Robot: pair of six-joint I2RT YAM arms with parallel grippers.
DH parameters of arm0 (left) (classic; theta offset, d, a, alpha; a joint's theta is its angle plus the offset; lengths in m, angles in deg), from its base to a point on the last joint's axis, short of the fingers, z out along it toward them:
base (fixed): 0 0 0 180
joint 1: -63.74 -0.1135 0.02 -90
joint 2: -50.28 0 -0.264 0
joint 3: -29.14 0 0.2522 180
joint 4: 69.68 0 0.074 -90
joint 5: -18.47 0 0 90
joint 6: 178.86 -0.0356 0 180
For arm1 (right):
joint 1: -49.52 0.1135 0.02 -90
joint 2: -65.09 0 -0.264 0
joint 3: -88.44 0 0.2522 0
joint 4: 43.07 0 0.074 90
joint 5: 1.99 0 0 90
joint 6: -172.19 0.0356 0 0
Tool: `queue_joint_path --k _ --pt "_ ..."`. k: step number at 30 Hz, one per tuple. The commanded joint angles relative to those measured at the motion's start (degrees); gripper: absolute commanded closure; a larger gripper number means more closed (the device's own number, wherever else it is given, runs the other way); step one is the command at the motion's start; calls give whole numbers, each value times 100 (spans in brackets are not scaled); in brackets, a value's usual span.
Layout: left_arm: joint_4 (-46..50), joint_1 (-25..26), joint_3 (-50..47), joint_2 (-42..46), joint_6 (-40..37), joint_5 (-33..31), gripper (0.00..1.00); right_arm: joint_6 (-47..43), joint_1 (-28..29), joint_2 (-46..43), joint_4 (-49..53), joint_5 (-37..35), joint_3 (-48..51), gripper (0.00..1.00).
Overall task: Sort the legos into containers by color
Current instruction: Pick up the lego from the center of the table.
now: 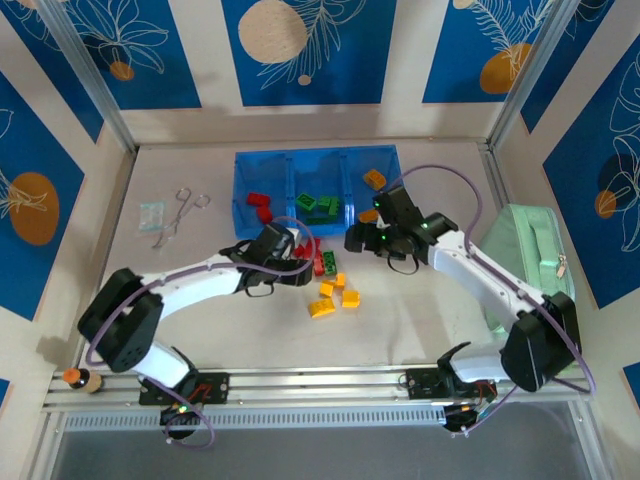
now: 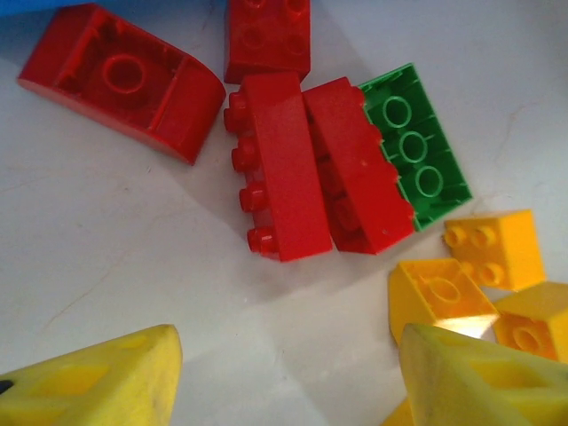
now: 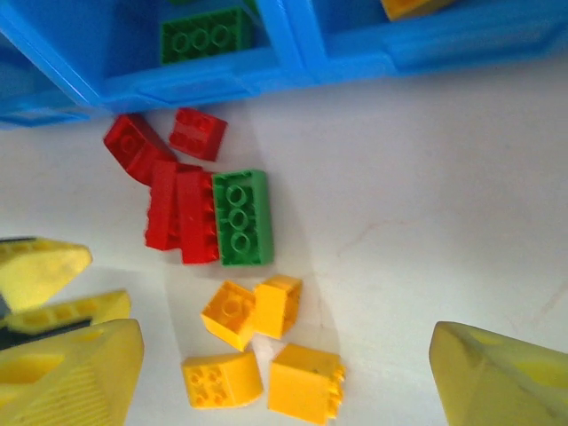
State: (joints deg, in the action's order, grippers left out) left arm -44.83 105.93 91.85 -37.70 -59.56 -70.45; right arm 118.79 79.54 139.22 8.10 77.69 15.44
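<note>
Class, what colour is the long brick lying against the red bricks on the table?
The brick is green; the right wrist view shows it best.

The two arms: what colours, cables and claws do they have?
The left arm and right arm have white links and black joints, each with a looping purple cable. Green lights glow near the right wrist. The left claw and right claw have yellow wedge-shaped fingers.

The red legos [image 2: 284, 169] are smooth, shiny plastic. The blue tray [image 3: 204, 84] is see-through plastic. The white table [image 2: 115, 266] looks dull and a bit scratched. The yellow fingers [image 3: 71, 377] look rough.
</note>
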Motion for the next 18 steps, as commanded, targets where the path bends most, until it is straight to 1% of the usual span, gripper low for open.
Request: queue_joint_path --k 1,6,8,13,16,18 --pt "-90 33 380 -378 -185 -36 36 183 -124 -511 -109 128 391 16" --pt "125 34 751 -867 -289 -280 40 259 -427 -1190 -69 244 1040 16" --pt "89 34 815 -990 -324 -280 41 275 -508 -1388 -76 292 1237 16" --pt "202 31 1069 -1344 -370 -274 46 304 -642 -1659 -28 345 1469 17" --pt "312 39 1110 -1449 -390 -437 53 304 -688 -1762 19 346 1490 17" --pt "326 54 1053 -1410 -408 -565 60 304 -699 -1825 38 347 1488 17"
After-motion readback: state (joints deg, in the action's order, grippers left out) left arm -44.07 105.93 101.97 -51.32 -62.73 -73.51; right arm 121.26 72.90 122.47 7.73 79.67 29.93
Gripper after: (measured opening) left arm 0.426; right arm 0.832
